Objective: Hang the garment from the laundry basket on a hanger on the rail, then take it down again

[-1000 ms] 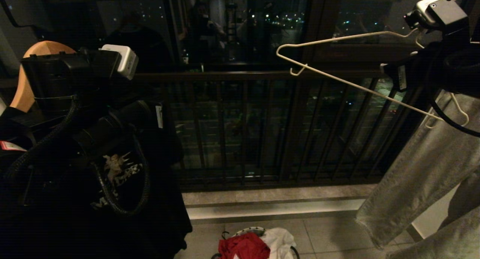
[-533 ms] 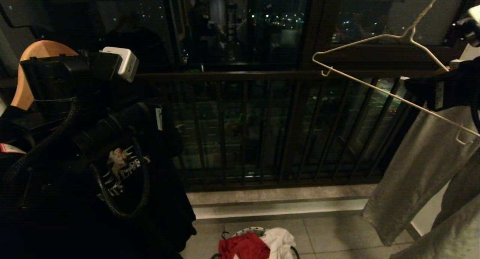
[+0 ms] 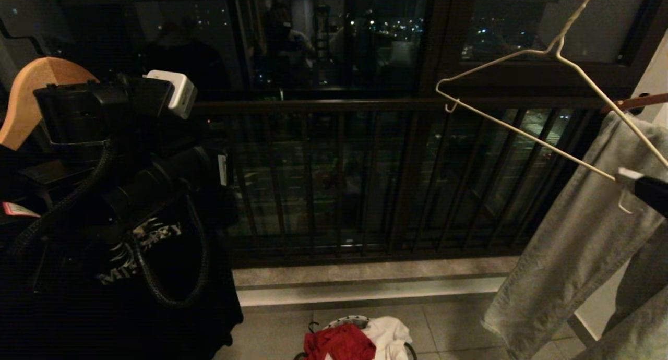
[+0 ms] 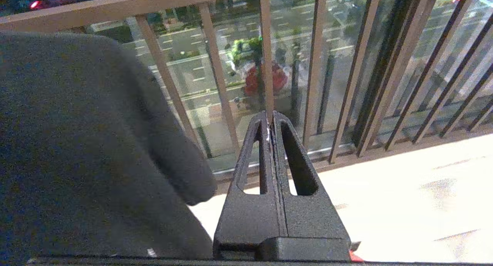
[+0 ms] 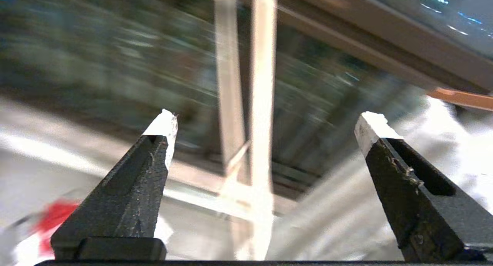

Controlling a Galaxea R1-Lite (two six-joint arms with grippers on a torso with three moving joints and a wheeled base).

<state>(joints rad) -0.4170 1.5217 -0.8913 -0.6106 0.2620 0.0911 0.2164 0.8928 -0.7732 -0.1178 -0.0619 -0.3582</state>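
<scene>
The white wire hanger [image 3: 522,132] hangs tilted at the upper right, its neck running up out of the head view; the rail is out of view. My right gripper [image 3: 634,180] is at the right edge beside the hanger's lower corner. In the right wrist view it [image 5: 269,121] stands open, with the hanger's wire [image 5: 263,104] passing unclamped between the fingers. The red garment [image 3: 339,344] lies bunched in the laundry basket [image 3: 344,320] on the floor at the bottom. My left gripper [image 4: 269,123] is shut on nothing, held before the balcony bars next to a black T-shirt.
A black T-shirt [image 3: 219,297] on a wooden hanger [image 3: 26,99] hangs behind my left arm [image 3: 104,120]. Grey trousers [image 3: 574,255] hang over a brown bar [image 3: 634,102] at the right. A white cloth [image 3: 386,336] shares the basket. The balcony railing [image 3: 334,182] runs across behind.
My right gripper has opened, let go of the hanger and moved to the right edge. The hanger has swung right and now hangs from above. The left arm has not moved.
</scene>
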